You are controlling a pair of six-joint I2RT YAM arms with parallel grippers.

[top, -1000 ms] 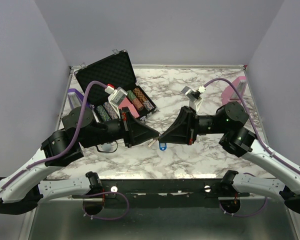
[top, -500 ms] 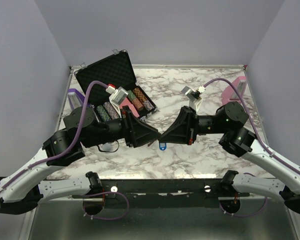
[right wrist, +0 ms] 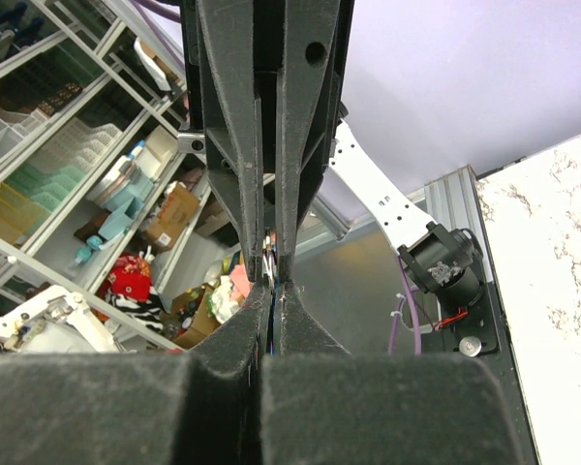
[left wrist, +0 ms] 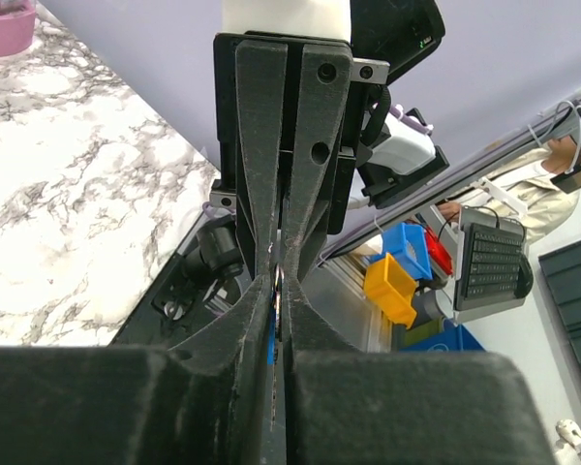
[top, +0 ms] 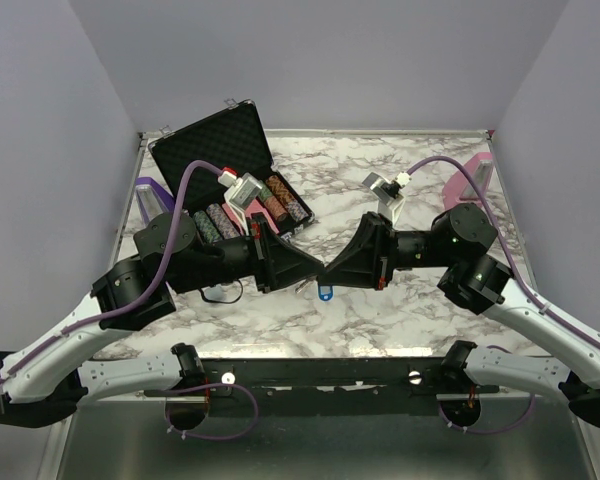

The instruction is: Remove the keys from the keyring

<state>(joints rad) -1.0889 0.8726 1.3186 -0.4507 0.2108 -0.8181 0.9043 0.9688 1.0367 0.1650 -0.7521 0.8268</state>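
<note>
L fingers [top: 302, 266] & R fingers [top: 342, 266] meet tip to tip over mid table [top: 400, 310]. R fingers clenched; what they pinch is hidden. L fingers show only a thin slit, can't tell if gripping. Keyring [top: 326, 293]: blue tag just below the tips, hanging or lying unclear. Small silver key shows beside the tag. Open chip case [top: 215, 145] rear-left.

The keyring [top: 326, 294] shows as a small blue oval, pale-centred.

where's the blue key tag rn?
Top view: the blue key tag shows mid-table, towards the near edge, just near-side of where the left gripper and right gripper tips meet.
</note>
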